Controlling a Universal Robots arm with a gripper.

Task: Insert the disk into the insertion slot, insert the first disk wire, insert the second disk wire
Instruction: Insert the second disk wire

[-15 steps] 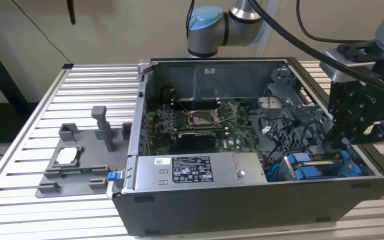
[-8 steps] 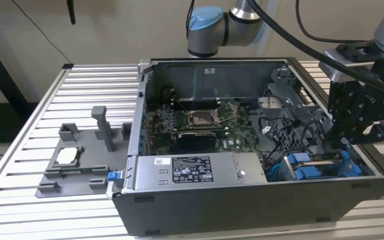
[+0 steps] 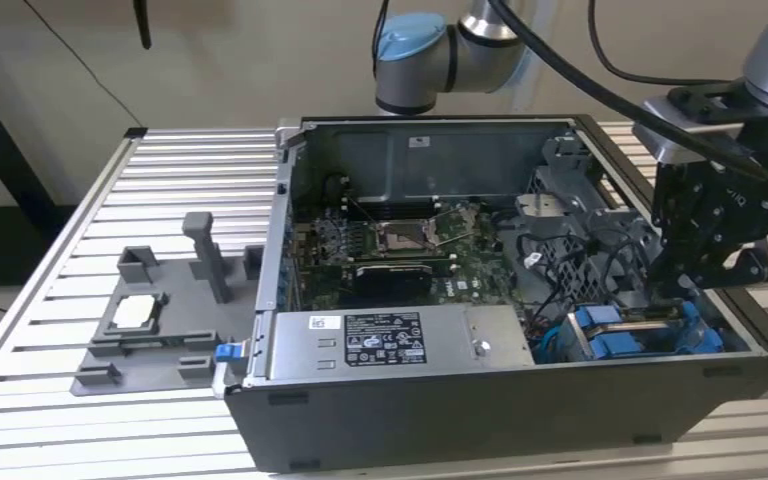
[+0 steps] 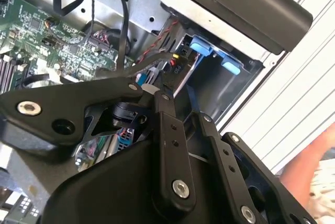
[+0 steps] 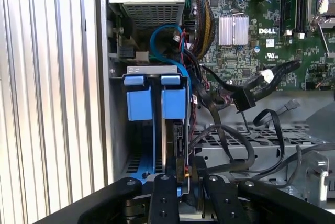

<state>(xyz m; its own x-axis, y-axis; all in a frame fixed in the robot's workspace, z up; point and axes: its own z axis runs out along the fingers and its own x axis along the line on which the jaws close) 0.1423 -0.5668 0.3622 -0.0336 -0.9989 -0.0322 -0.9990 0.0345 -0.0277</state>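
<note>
At the exterior view's left, a grey plastic fixture plate (image 3: pixel 144 345) is seen on the slatted aluminium table (image 3: pixel 37 400). At the centre an open black computer case (image 3: pixel 491 410) is laid, with a silver labelled power supply box (image 3: pixel 398 338) inside. At lower right, the flat silver-grey disk (image 5: pixel 175 140) in its bright blue carrier is stood on edge inside the dark grey insertion slot (image 5: pixel 120 140). The black gripper (image 3: pixel 684 282) is held directly over it. It is slightly opened.

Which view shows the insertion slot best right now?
The first wrist view: it looks straight into the insertion slot, its blue fittings and dark walls clear beyond the gripper. The exterior view shows it low on the exterior view's right, partly behind the gripper. The second wrist view catches one end past the gripper.
</note>
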